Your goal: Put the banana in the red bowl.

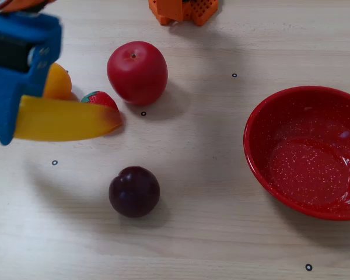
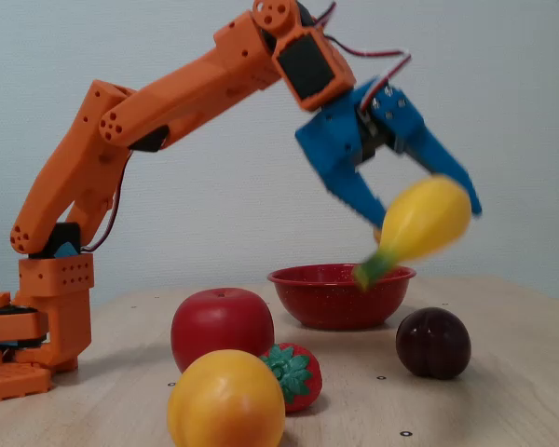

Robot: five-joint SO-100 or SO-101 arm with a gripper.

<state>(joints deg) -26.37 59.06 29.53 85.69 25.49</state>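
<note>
In a fixed view the banana (image 1: 64, 119) reaches in from the left edge, long and yellow, its orange-brown end pointing right. My blue gripper (image 1: 6, 116) is shut on it. The side-on fixed view shows the banana (image 2: 427, 216) lifted clear of the table and slightly blurred. There the gripper (image 2: 424, 223) clamps it from both sides, with the green stem hanging down. The red bowl (image 1: 254, 149), speckled white inside and holding nothing, sits at the right of the table. In the side-on fixed view the bowl (image 2: 326, 303) stands behind and below the banana.
Below the held banana lie a red apple (image 1: 137, 72), a small strawberry (image 1: 99, 99) and a round orange-yellow fruit (image 1: 57, 81). A dark plum (image 1: 134, 191) sits apart from them. The orange arm base (image 1: 184, 10) is at the far edge.
</note>
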